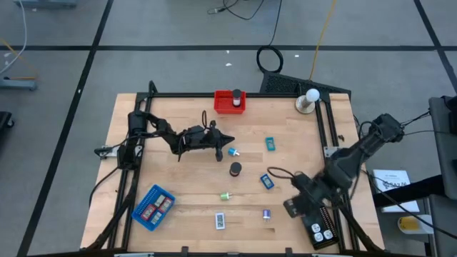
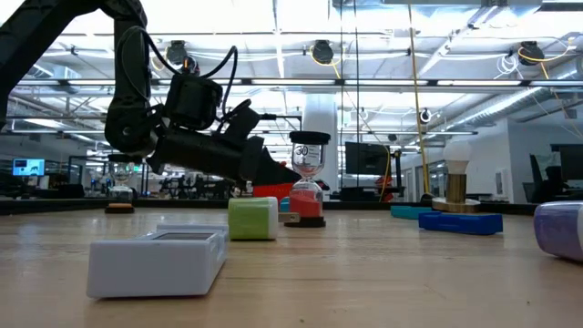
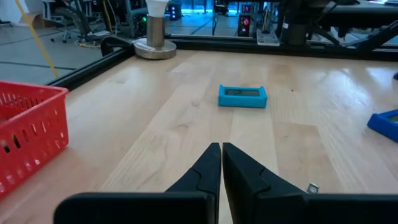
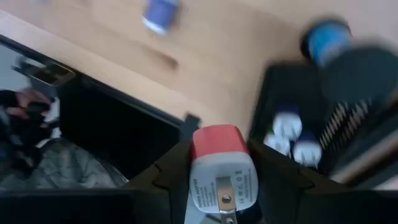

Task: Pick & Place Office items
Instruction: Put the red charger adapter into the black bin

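Right gripper (image 4: 221,186): at the table's near right corner, over the black tray (image 1: 319,230); fingers pinching a small red-topped white block (image 4: 222,174) between them. White-labelled pieces (image 4: 293,140) lie in the tray below it. Right arm reaches in from the right edge, bent down toward that corner.

Near edge of the table: white-labelled rectangle (image 1: 220,220), purple bit (image 1: 266,213), green bit (image 1: 225,195). Blue tray (image 1: 153,208) at near left holds several small pieces.

Middle: blue block (image 1: 266,181) just left of the right gripper; black cylinder (image 1: 235,169) beyond it.

Left gripper (image 1: 227,140): mid-table, fingers pressed together, nothing between them. A small blue piece (image 1: 233,151) lies just beside its tip. Left arm stretches low across from the left edge. Teal block (image 3: 242,96) lies ahead of it on bare wood, apart, nothing between.

Far edge: red tray (image 1: 230,101) at centre; white ball on a round stand (image 1: 308,101) at far right.
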Action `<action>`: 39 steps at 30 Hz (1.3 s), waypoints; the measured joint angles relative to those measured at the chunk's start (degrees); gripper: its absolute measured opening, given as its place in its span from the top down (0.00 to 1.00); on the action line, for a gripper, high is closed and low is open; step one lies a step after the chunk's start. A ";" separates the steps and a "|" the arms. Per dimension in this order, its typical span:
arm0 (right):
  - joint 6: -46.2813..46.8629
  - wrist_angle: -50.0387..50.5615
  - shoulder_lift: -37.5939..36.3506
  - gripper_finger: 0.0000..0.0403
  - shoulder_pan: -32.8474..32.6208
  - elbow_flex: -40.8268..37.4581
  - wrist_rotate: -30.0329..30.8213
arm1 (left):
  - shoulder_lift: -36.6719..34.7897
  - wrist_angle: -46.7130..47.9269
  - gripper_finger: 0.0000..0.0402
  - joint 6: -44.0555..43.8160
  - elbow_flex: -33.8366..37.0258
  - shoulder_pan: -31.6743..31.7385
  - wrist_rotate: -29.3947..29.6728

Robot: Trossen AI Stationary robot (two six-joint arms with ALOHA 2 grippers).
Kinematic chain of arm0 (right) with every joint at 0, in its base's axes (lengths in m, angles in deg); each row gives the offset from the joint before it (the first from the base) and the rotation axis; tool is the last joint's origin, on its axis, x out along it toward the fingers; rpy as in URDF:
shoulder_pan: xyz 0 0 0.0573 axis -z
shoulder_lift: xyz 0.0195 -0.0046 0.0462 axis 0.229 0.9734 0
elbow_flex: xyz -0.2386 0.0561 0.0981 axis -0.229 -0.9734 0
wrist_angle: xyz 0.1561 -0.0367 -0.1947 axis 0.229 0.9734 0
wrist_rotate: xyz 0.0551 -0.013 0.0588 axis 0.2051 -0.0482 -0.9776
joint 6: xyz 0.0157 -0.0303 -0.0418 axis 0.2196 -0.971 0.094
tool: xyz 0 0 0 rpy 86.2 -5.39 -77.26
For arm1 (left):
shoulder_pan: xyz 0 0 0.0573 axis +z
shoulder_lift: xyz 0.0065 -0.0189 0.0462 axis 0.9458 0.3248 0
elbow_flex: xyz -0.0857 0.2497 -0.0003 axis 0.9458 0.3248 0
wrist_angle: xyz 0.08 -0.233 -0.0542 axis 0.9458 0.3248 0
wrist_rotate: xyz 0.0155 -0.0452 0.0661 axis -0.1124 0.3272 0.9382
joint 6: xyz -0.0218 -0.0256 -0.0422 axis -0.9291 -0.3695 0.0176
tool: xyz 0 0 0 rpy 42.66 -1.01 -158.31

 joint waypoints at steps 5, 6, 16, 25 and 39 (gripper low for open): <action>10.14 1.12 0.34 0.67 -6.68 -0.04 0.10 | 0.00 -0.03 0.94 -0.10 0.00 0.00 0.02; 11.85 1.53 0.34 0.67 -7.86 -0.20 0.11 | 0.00 -0.03 0.94 -0.10 0.00 0.00 0.02; 19.07 -5.04 0.14 0.67 -14.91 -12.35 -0.24 | 0.02 -0.03 0.94 -0.25 0.00 0.00 0.04; 11.60 -5.89 0.08 0.67 -15.34 -17.23 -4.66 | 0.00 0.02 0.94 -0.25 0.00 -0.02 0.07; -1.14 -6.71 0.08 0.67 -18.51 -17.94 -0.90 | 0.00 0.04 0.94 -0.25 0.00 -0.02 0.13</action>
